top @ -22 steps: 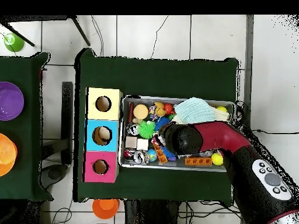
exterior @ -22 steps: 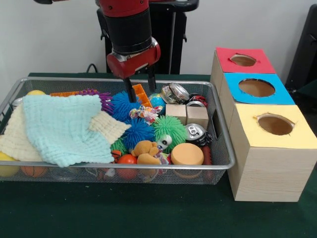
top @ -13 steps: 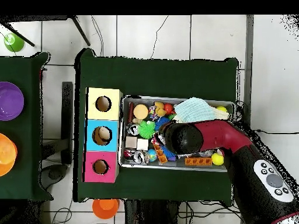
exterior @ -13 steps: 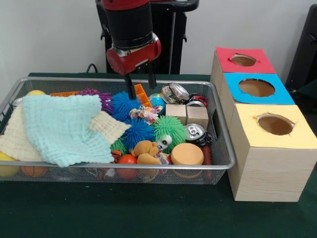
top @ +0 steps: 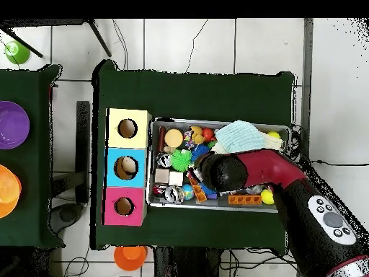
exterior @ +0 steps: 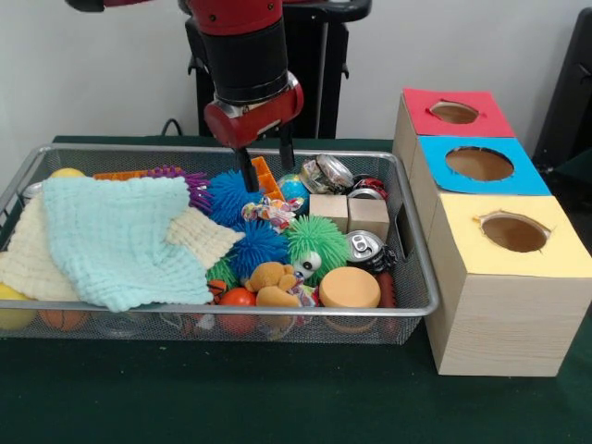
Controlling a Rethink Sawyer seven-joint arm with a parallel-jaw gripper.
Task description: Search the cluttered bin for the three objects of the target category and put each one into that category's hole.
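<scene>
My gripper (exterior: 266, 166) hangs open over the back middle of the wire bin (exterior: 231, 148), holding nothing. An orange ridged block (exterior: 265, 176) lies between its fingertips. A blue spiky ball (exterior: 227, 196) sits just left of it. In front lie a second blue spiky ball (exterior: 256, 246), a green spiky ball (exterior: 317, 242), two wooden cubes (exterior: 328, 211), crushed cans (exterior: 331, 172) and a small teddy (exterior: 273, 282). Red (exterior: 455, 112), blue (exterior: 479, 164) and yellow (exterior: 514, 231) hole boxes stand to the right. In the overhead view the arm (top: 245, 172) hides the gripper.
A pale blue cloth (exterior: 116, 236) on a cream one covers the bin's left half. An orange disc (exterior: 349, 288) rests at the front rim. Overhead, the three boxes (top: 126, 167) line the bin's left side; purple and orange bowls (top: 13, 124) sit on another table.
The gripper rose a little, then came back down and shifted slightly right in the front view. It stays open and empty. The bin's contents have not moved.
</scene>
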